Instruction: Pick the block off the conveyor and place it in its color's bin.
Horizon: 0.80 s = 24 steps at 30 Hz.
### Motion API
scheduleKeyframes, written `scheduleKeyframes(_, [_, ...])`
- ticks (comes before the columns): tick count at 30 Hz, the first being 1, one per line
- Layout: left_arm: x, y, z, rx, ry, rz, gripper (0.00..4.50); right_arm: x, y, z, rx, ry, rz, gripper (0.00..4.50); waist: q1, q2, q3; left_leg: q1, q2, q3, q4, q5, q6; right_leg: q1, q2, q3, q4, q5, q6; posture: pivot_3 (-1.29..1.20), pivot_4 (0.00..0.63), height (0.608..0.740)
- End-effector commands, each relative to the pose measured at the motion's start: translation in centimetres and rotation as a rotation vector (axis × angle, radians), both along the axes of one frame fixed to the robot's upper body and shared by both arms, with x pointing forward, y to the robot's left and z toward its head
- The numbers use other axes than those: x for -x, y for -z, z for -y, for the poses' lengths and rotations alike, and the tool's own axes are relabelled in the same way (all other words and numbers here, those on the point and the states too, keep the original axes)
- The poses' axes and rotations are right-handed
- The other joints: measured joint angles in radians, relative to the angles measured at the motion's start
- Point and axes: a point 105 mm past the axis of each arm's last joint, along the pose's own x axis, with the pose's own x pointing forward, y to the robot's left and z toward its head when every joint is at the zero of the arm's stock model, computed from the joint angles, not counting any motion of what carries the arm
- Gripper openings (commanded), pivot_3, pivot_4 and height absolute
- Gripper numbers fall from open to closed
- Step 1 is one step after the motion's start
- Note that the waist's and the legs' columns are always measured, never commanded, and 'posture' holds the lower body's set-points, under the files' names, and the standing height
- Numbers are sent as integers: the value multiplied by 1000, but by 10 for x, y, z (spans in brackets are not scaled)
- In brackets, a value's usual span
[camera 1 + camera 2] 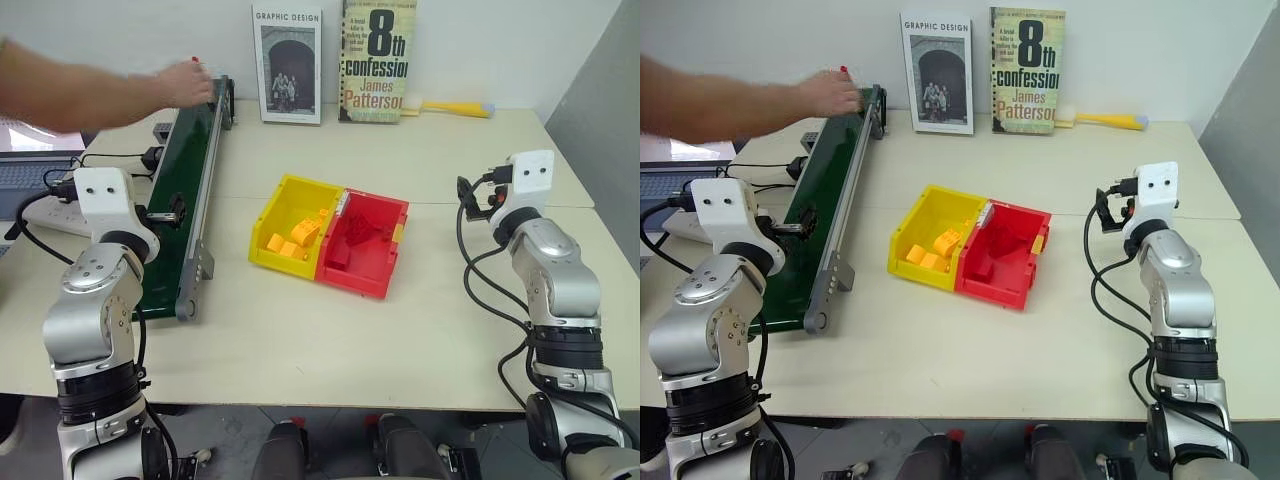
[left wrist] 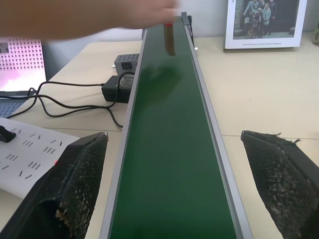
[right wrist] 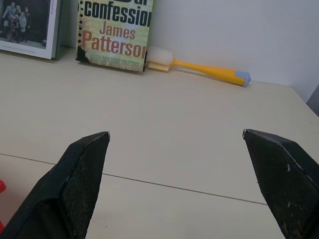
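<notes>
Table (image 1: 400, 330): flat cream top, seam across it. Conveyor (image 1: 185, 190) on the robot's left: long, narrow, dark green matte belt, grey metal rails, running away toward the wall. Red bin (image 1: 365, 245) mid-table, glossy plastic, open top, joined to a yellow bin (image 1: 290, 215) holding chunky yellow blocks; red pieces inside the red one. Two books (image 1: 375, 60) upright against the wall, a yellow-handled brush (image 1: 450, 108) beside them.

Left gripper (image 2: 174, 189): black rough-textured fingers spread wide, straddling the belt's near end, holding nothing. Right gripper (image 3: 179, 184): fingers equally wide apart, empty, over bare table.

Block (image 2: 169, 39): slim, red, at the belt's far end under a person's hand (image 1: 185, 82), long axis upright.
</notes>
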Motion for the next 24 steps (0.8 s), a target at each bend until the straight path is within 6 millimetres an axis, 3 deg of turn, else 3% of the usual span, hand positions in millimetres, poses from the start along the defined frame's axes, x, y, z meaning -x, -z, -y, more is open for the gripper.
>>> scheduleKeyframes(1, [5, -14, -5, -13, -20, 58, 4473, 2, -16, 3, 6, 2, 53, 4500, 0, 0, 0, 0, 0, 0, 0, 0, 0, 0, 0, 0, 0, 0, 0, 0, 150, 740])
scheduleKeyframes(9, [8, -13, -7, 5, -42, 76, 4473, 3, -18, 3, 17, -3, 55, 4500, 0, 0, 0, 0, 0, 0, 0, 0, 0, 0, 0, 0, 0, 0, 0, 0, 150, 740])
scheduleKeyframes(16, [5, -11, -1, 43, -53, 103, 4473, 6, -29, -8, 70, -116, 68, 4500, 0, 0, 0, 0, 0, 0, 0, 0, 0, 0, 0, 0, 0, 0, 0, 0, 150, 740])
scheduleKeyframes(24, [-2, -11, 4, 52, -35, 120, 4473, 35, -59, -67, 107, -604, 62, 4500, 0, 0, 0, 0, 0, 0, 0, 0, 0, 0, 0, 0, 0, 0, 0, 0, 150, 740])
